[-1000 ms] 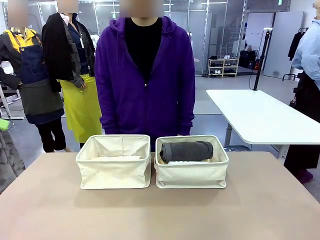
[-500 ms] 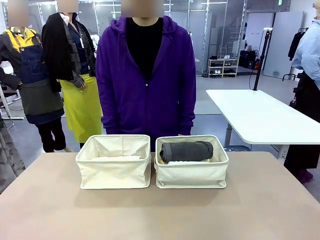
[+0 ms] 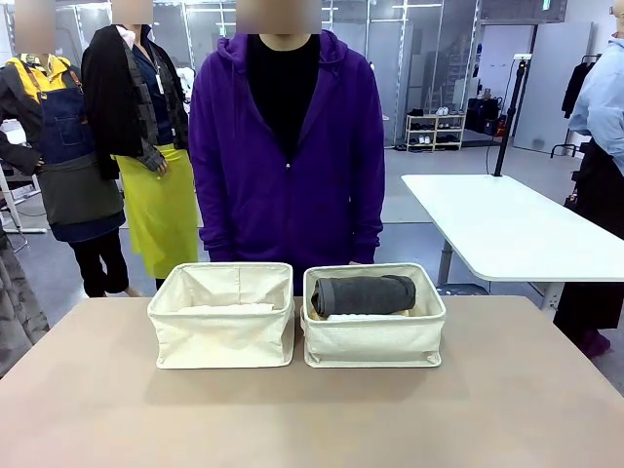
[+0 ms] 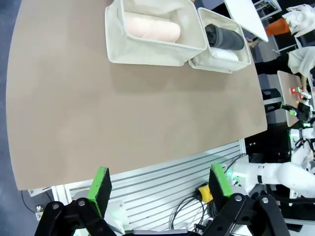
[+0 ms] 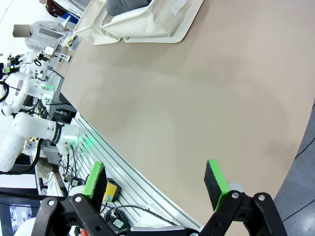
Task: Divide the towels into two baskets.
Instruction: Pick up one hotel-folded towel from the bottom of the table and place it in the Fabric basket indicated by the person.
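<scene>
Judging the sorting finished, I hold my left gripper (image 4: pixel 160 184) and right gripper (image 5: pixel 157 184) wide and empty, back from the tan table (image 3: pixel 312 419); nothing more seems called for. The left basket (image 4: pixel 147 49) holds a peach towel (image 4: pixel 151 28); the right basket (image 3: pixel 373 341), just beside it, holds a dark grey towel (image 3: pixel 364 293) atop a white towel (image 4: pixel 224 54).

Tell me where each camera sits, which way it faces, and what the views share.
Front view: on the robot's side, facing the person across the table.
Left wrist view: high above the near edge, looking down past the open left end effector.
Right wrist view: over the table's corner, rolled, open right end effector in front.
Shared: the dark grey towel in the right basket.
</scene>
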Action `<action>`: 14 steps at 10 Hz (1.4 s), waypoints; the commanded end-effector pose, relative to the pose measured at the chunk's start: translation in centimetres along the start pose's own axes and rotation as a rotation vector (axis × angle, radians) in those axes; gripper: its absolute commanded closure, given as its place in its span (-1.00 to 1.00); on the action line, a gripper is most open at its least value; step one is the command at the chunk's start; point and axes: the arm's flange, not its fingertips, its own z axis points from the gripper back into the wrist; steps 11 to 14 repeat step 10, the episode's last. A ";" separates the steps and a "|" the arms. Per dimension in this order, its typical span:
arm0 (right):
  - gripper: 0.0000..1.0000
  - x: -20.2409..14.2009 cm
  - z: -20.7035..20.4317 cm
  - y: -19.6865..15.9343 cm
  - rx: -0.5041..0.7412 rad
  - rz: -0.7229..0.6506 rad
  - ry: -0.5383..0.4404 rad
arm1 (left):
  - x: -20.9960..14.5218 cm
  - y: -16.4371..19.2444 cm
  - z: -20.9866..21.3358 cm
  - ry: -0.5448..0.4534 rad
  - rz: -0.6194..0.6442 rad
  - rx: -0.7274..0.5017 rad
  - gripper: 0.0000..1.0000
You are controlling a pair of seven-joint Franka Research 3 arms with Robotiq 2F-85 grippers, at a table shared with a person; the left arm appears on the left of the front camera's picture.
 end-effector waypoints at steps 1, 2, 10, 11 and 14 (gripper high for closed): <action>-1.00 0.1 0.1 0.3 0.010 -0.008 -0.014 | 0.1 -0.1 0.1 -0.011 0.011 -0.013 -1.00; -1.00 0.1 0.1 0.3 0.010 -0.008 -0.014 | 0.1 -0.1 0.1 -0.011 0.011 -0.013 -1.00; -1.00 0.1 0.1 0.3 0.010 -0.008 -0.014 | 0.1 -0.1 0.1 -0.011 0.011 -0.013 -1.00; -1.00 0.1 0.1 0.3 0.010 -0.008 -0.014 | 0.1 -0.1 0.1 -0.011 0.011 -0.013 -1.00; -1.00 0.1 0.1 0.3 0.010 -0.008 -0.014 | 0.1 -0.1 0.1 -0.011 0.011 -0.013 -1.00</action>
